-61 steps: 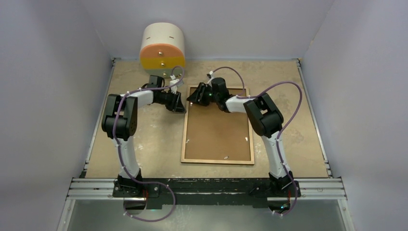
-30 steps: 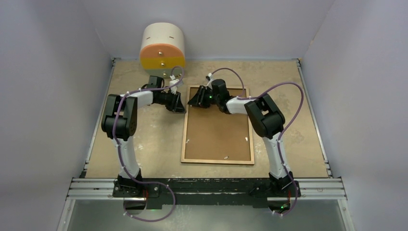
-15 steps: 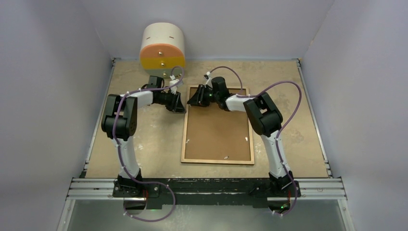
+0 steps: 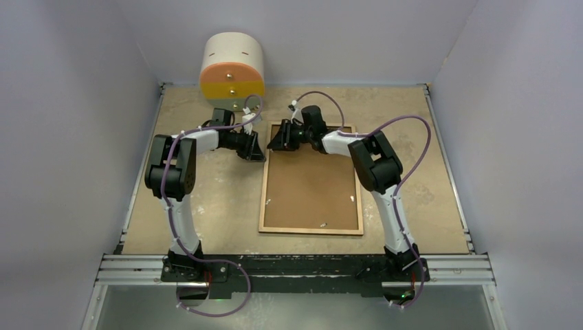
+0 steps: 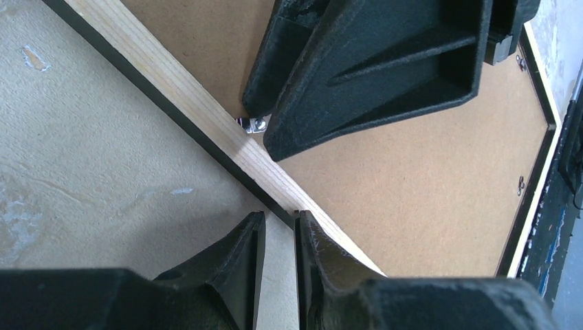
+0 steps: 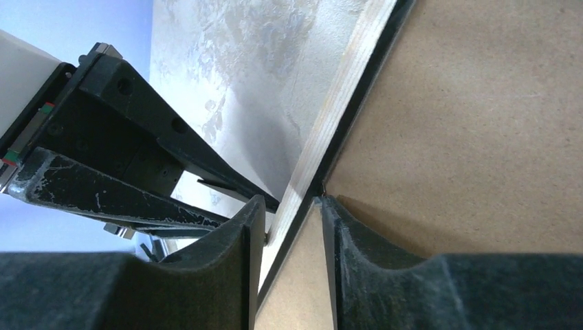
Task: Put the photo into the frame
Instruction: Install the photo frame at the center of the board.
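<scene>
Frame lies back-up on the desk, right under both sets of fingers. It has a pale, straight-grained wood rim with a thin black outer edge, and the rim encloses a matte brown fibreboard backing. My left gripper has its wedge-shaped, rough black fingers nearly together, straddling that black edge. One tip is over the mottled desk and the other over the wood; I cannot tell whether they actually clamp. My right gripper is partly spread just opposite, its tips down at the rim and backing beside a small shiny metal tab, gripping nothing I can see.
</scene>
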You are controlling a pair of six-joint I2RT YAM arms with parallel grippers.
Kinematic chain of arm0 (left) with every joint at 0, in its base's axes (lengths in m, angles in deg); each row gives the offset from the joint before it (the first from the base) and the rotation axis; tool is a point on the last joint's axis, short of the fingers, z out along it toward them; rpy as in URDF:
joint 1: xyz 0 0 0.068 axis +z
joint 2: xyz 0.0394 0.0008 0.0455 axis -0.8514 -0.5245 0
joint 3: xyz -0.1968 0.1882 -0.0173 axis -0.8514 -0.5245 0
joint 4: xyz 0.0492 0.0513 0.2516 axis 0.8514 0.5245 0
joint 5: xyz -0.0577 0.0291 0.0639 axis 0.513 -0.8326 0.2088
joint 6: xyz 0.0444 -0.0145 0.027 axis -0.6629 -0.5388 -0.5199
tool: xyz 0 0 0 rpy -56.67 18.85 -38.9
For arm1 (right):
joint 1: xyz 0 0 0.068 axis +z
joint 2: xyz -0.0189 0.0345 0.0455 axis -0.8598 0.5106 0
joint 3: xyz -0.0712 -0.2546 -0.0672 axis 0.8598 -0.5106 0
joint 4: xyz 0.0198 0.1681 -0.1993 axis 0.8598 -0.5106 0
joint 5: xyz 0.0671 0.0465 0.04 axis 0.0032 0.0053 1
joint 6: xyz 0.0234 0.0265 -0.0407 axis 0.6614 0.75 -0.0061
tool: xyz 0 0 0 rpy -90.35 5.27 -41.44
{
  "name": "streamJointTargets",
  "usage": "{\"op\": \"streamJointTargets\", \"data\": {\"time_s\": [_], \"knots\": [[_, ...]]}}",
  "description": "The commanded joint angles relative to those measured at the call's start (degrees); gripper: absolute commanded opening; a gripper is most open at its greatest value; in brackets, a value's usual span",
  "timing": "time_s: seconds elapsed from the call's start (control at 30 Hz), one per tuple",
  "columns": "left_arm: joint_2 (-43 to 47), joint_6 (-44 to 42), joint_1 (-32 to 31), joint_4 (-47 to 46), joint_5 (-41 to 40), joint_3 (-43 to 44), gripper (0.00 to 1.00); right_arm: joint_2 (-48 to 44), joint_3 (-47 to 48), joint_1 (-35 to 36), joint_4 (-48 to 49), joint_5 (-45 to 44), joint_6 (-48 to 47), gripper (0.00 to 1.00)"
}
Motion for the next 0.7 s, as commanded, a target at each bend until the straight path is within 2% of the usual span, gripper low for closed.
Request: {"op": "streamJointTargets", "data": {"time_s": [0.0, 0.13, 0.3, 0.5, 0.67], "knots": [[1.02, -3.36, -0.43, 2.48, -2.48, -0.85, 0.24, -0.83, 2.77, -0.80, -4.74, -0.20, -3.02, 0.44], [3.95, -6.39, -0.01, 6.42, -3.31, -0.69, 0.26, -9.80, -3.19, -4.51, -2.40, -7.62, -2.02, 0.63], [8.59, -11.77, 0.05, 10.96, -5.01, -2.74, 0.33, -25.12, -17.42, -11.72, -2.27, -22.12, 1.66, 0.86], [13.70, -16.22, -1.65, 12.26, -8.35, -9.37, 0.35, -33.98, -27.75, -19.10, -12.61, -40.65, 0.96, 0.93], [17.33, -18.35, -6.17, 10.42, -14.32, -15.75, 0.35, -34.35, -32.75, -21.65, -11.09, -40.44, 0.79, 0.94]]}}
